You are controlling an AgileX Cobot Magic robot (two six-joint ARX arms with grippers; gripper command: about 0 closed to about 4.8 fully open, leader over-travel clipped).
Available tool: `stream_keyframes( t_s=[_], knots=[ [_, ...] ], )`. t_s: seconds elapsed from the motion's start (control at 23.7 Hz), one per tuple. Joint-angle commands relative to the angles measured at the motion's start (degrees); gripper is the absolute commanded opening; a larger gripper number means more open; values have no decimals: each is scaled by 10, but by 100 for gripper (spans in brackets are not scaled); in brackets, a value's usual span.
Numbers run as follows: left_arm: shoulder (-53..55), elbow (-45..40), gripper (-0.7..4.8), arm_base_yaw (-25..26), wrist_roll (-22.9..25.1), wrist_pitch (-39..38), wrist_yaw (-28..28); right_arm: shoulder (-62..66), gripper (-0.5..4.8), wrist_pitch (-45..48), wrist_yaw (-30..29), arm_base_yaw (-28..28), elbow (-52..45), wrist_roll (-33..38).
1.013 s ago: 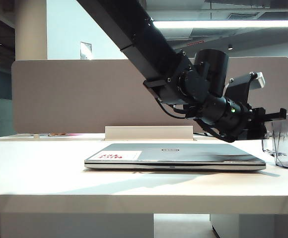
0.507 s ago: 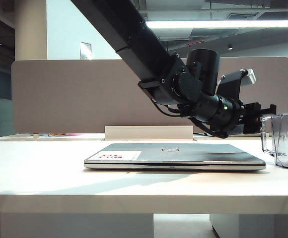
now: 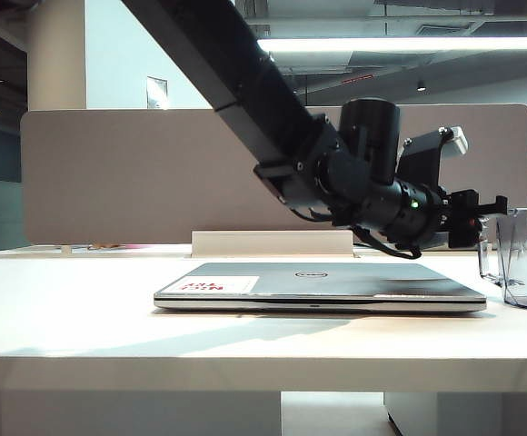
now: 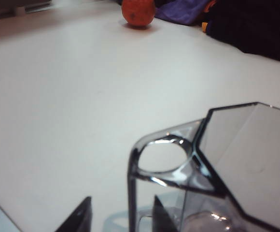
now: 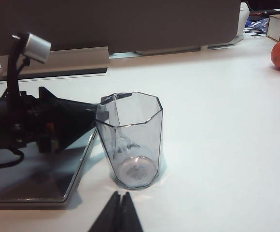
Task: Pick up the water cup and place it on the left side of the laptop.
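Left tool (image 4: 119, 215), jaws spread, at cup (image 5: 130, 137) handle, 3 o'clock of laptop (image 3: 318, 286); right tool (image 5: 119, 212) closed, empty.

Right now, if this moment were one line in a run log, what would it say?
left tool: open, at cup handle | right tool: shut, idle, near cup | cup: upright, right of laptop | step: grasp not yet made

A white worktop (image 3: 82, 309) fronts a beige partition screen (image 3: 136, 173); a ceiling strip light (image 3: 409, 44) glows far right.
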Motion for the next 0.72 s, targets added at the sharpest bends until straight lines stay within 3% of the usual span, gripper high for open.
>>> stream_keyframes(
  t_s=[0.04,0.3,0.42,0.72],
  knots=[
    [4,3,152,-2,2,26,16,-1,-6,0,0,0,-2,-1],
    [4,3,141,-2,2,49,17,-1,-6,-3,-1,0,-2,-1],
    [4,3,73,-2,2,49,17,-1,-6,-3,-1,0,-2,-1],
    [4,3,47,-2,11,49,17,-1,-6,-3,-1,0,-2,-1]
  ],
)
